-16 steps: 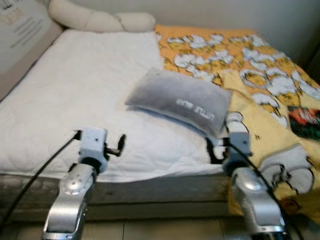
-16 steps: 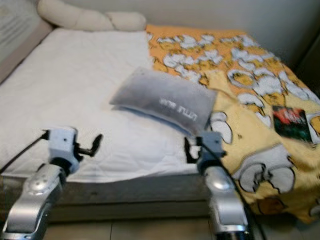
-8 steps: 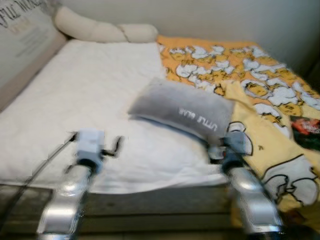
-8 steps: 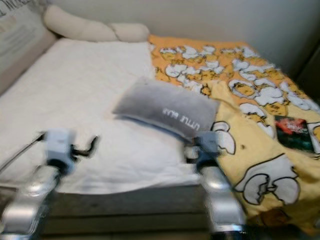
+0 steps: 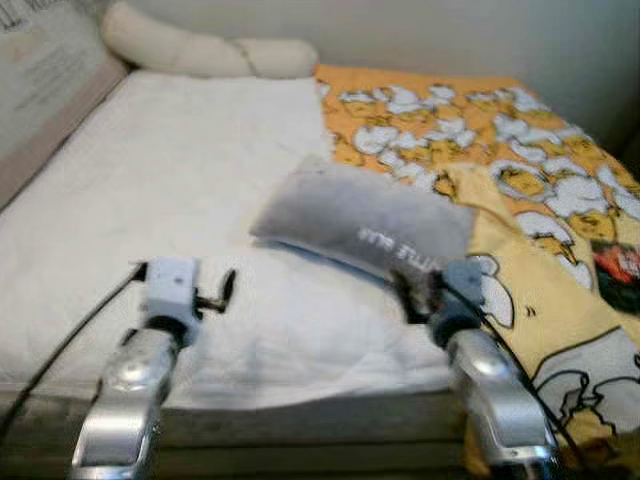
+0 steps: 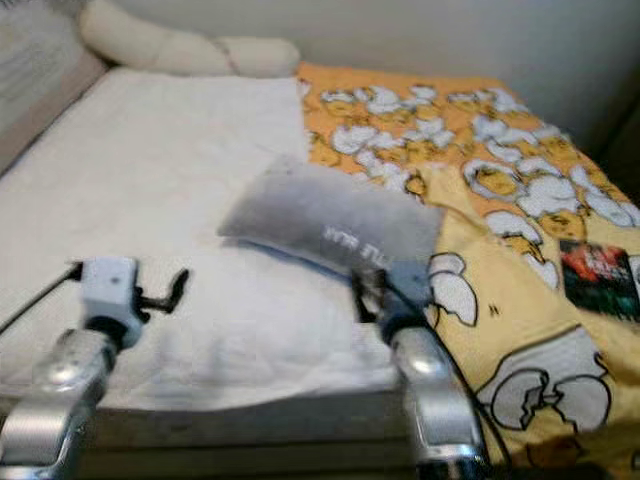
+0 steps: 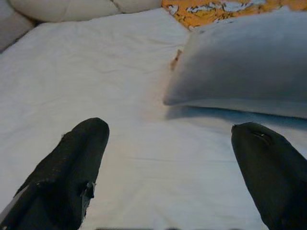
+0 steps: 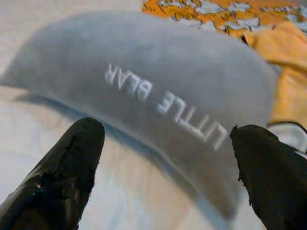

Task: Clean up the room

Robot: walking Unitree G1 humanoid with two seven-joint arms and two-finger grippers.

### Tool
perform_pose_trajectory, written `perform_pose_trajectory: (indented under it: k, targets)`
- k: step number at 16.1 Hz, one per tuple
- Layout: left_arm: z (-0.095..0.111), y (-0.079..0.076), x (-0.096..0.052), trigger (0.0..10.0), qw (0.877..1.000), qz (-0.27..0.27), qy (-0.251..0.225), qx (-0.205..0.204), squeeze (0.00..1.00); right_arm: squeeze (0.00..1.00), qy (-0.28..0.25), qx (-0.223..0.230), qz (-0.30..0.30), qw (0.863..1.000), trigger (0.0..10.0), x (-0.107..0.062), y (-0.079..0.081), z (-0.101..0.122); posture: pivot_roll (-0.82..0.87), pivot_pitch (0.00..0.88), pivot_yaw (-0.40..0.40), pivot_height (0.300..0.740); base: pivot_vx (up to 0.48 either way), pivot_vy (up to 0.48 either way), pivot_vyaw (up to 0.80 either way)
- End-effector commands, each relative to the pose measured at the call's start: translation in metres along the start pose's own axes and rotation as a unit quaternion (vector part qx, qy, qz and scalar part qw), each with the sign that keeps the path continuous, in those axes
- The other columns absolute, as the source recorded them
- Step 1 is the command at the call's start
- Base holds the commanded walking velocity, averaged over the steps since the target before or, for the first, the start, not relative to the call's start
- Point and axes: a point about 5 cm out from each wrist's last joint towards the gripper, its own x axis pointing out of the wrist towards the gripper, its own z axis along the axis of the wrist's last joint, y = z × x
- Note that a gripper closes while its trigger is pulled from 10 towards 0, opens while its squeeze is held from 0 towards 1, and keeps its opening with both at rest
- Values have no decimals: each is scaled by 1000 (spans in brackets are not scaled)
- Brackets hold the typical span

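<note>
Currently both arms are raised over the near edge of the bed. Right claw is spread wide, fingers pointing straight at the grey pillow, which lies just ahead of it, apart from the tips as far as the right wrist view shows (contact with the pillow's near edge can't be ruled out from the head views). White lettering on the pillow face reads upside down from this side: "LITTLE BEAR". Pillow lies flat on the white quilted sheet, its far right corner overlapping the yellow blanket.

Left claw is also spread, hovering above bare white sheet with nothing between the fingers. Grey pillow sits ahead and to the right of it, well apart.

Beyond the right claw and further right: orange-and-yellow duck-print bedding covering that half of the bed. A dark book-like item with a red patch lies on the yellow blanket, well to the right of the right claw. A long cream bolster runs along the far edge of the bed against the wall, far ahead of the left claw. A padded headboard panel stands far ahead-left of the left claw.
</note>
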Motion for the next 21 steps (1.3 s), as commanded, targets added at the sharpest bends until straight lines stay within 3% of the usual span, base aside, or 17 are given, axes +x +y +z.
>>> perform_pose_trajectory:
  k: [1, 8, 10, 13, 21]
  targets:
    - [3, -11, 3, 10000, 1000, -20, -8, -3, 0, 0, 1, -1, -21, 1000, 10000, -2, -14, -1, 71, 0, -40, 740, 307, 0, 0]
    - [4, -12, 3, 10000, 1000, -22, -9, -1, 0, 0, 2, -2, -16, 1000, 10000, -2, -14, -2, 73, 0, -39, 740, 304, 0, 0]
    - [3, -12, 2, 10000, 1000, -23, -9, 1, 0, 0, -1, -21, 5, 1000, 10000, -2, -10, -1, 73, 0, -38, 740, 304, 0, 0]
    - [3, -12, 2, 10000, 1000, -24, -9, 2, 0, 0, 1, -29, 7, 1000, 10000, -3, -8, -3, 74, 0, -39, 740, 306, 0, 723]
    - [2, -14, 1, 10000, 999, -32, -10, 21, 0, 0, -10, 9, -7, 1000, 10000, -3, -12, -1, 74, 0, -39, 740, 144, 0, 0]
